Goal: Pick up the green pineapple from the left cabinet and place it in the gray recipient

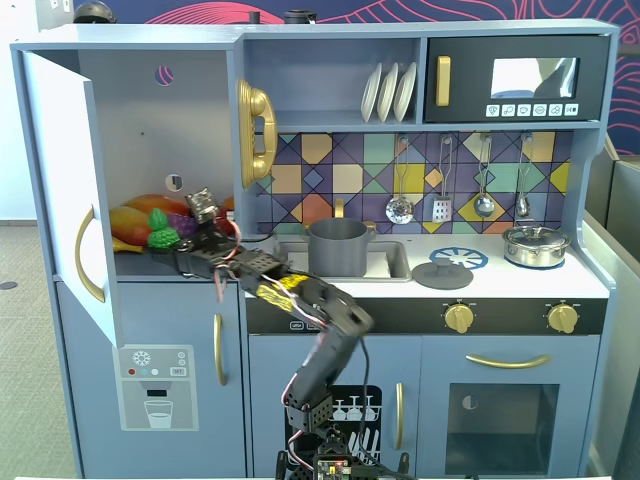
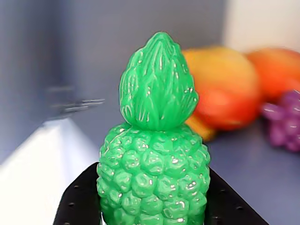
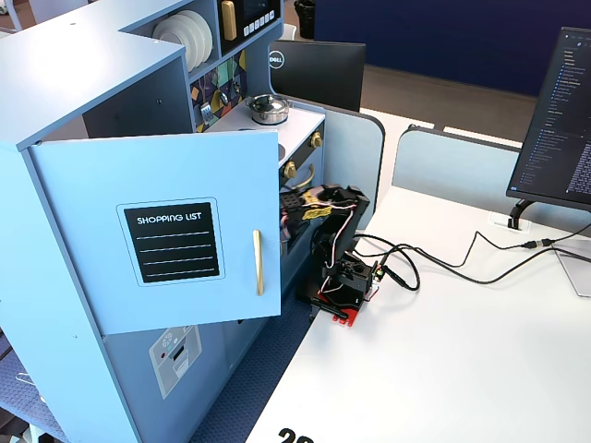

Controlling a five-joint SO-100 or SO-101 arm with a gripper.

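Note:
The green pineapple (image 1: 160, 231) stands upright on the shelf of the left cabinet (image 1: 140, 120), whose door (image 1: 62, 180) is swung open. In the wrist view the pineapple (image 2: 154, 154) fills the centre, with a black finger (image 2: 79, 201) pressed on each side of its body. My gripper (image 1: 175, 246) reaches into the cabinet from the right and is shut on the pineapple; in the wrist view the gripper (image 2: 153, 192) shows only at the bottom edge. The gray recipient (image 1: 337, 247) stands in the sink to the right, apart from the gripper.
An orange-red mango (image 2: 225, 89) and purple grapes (image 2: 286, 122) lie behind the pineapple on the shelf. A gold phone (image 1: 256, 133) hangs at the cabinet's right edge. A flat gray lid (image 1: 442, 274) and a silver pot (image 1: 536, 245) sit on the counter. The open door (image 3: 157, 231) hides the cabinet in the side fixed view.

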